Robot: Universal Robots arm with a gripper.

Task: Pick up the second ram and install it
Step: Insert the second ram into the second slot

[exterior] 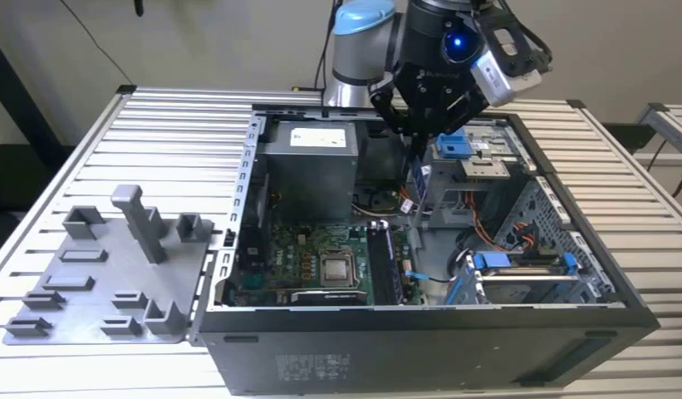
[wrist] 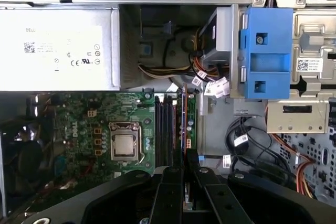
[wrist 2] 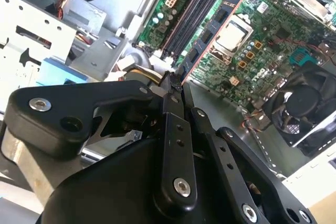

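While end effector (wrist 2: 176, 83) grips second ram (wrist 2: 209, 34), motherboard (wrist 2: 265, 43) lies below.

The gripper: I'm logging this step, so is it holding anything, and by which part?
The gripper is shut on the long, thin dark green-black memory stick, pinching one end; the rest projects past its fingertips.

Exterior view down onto open case (exterior: 429, 353); both wrist views past claw (wrist: 184, 156) onto motherboard (wrist: 73, 124)
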